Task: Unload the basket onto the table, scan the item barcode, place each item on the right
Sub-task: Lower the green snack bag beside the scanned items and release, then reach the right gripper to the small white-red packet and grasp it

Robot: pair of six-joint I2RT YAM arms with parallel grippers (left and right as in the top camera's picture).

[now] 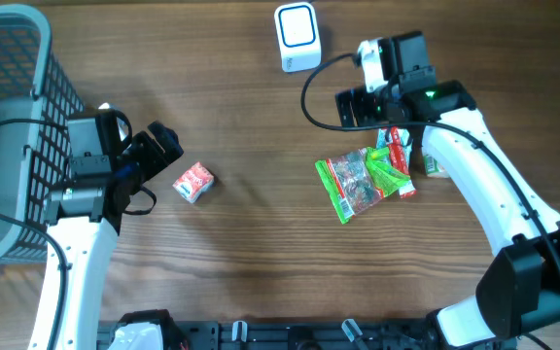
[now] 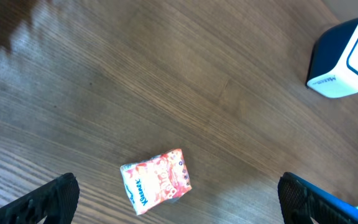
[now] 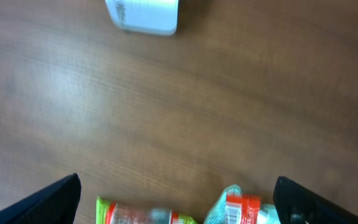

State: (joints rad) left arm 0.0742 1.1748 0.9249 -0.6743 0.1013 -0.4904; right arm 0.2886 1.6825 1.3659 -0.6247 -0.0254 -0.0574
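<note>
Left claw (image 1: 163,148) and right claw (image 1: 356,109) are gaping wide, holding nothing. Kleenex pack (image 1: 192,182) is lying on the tabletop (image 1: 261,258), well apart from the barcode scanner (image 1: 297,37), toward the left arm.

My left arm (image 1: 78,255) and right arm (image 1: 489,190) are white links with black joint blocks; the left hand (image 1: 168,146) is black. A black cable (image 1: 306,97) loops beside a green light (image 1: 432,94).

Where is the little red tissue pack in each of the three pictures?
Overhead: tissue pack left of centre.
Left wrist: bottom centre.
Right wrist: not in it.
Shared landmark: white box, top centre overhead, upper right in left wrist, top edge in right wrist.
</note>
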